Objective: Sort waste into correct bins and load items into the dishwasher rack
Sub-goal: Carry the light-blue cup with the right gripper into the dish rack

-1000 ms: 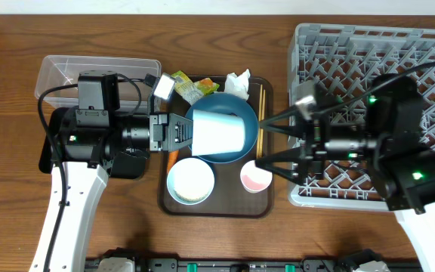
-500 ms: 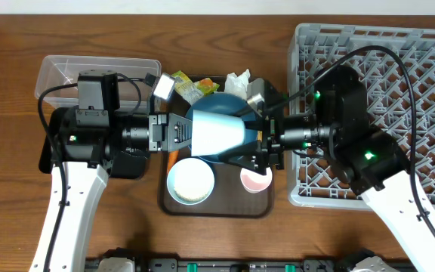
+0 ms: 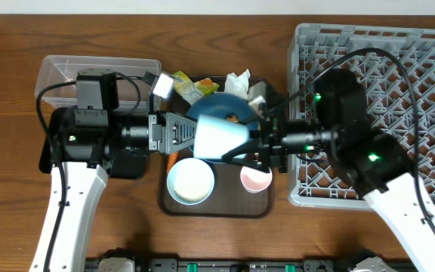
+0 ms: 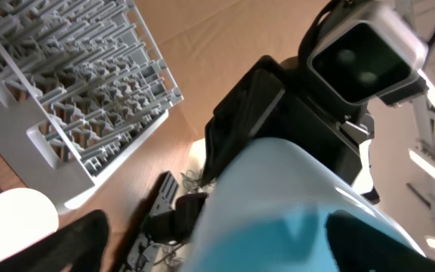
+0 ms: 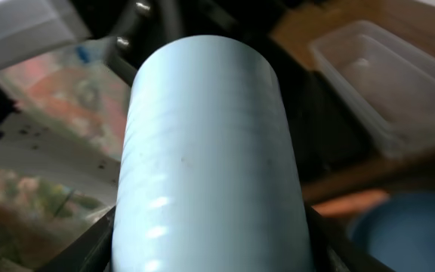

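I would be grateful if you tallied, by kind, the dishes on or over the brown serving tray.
Cups: 2 (light-blue cup, pink-inside cup)
Bowls: 1 (white bowl)
Plates: 1 (dark-blue plate)
Total: 4

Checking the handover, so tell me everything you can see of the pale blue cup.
The pale blue cup is held on its side over the dark-blue plate. It looks like smooth plastic with faint rings. The right gripper holds one end; the left gripper is opening to let go of the other.
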Action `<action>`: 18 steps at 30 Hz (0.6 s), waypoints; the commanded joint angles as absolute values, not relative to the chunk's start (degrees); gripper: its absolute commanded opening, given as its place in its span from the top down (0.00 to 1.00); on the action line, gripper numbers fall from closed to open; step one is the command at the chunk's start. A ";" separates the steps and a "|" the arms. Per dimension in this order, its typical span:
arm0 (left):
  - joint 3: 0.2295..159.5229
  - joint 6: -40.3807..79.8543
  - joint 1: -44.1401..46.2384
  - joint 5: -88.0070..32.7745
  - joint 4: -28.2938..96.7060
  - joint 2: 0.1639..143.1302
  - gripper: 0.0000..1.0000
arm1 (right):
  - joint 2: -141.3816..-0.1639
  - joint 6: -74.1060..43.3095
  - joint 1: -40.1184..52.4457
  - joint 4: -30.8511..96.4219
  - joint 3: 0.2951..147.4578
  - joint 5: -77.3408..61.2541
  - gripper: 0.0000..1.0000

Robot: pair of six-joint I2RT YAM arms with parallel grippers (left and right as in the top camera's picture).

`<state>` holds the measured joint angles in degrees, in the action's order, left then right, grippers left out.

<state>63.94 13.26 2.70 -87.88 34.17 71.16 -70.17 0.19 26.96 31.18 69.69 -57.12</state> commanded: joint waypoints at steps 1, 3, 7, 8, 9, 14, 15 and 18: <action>64.73 12.75 1.21 -87.83 33.65 71.07 0.00 | -65.65 -0.03 22.13 34.83 70.61 -50.28 0.51; 64.73 12.75 0.23 -87.85 33.69 71.07 0.02 | -63.48 -0.21 18.15 38.79 70.61 -47.24 0.52; 64.73 13.02 -0.69 -87.85 33.69 71.05 0.02 | -59.00 -1.72 6.70 49.54 70.61 -36.82 0.52; 64.73 13.02 -0.69 -87.85 33.69 71.07 0.02 | -58.26 -1.78 3.92 52.01 70.61 -34.00 0.50; 64.73 13.17 -0.69 -87.85 33.69 71.05 0.02 | -57.67 -2.52 1.13 54.26 70.61 -30.68 0.49; 64.73 13.19 -0.69 -87.83 33.69 71.07 0.02 | -57.14 -9.50 -12.78 62.78 70.61 -12.84 0.46; 64.73 13.17 -0.69 -87.81 33.67 71.09 0.02 | -57.45 -10.50 -15.38 64.16 70.61 -10.15 0.45; 64.73 13.17 -0.69 -87.83 33.52 71.05 0.02 | -59.11 -14.37 -21.39 67.70 70.61 -2.09 0.46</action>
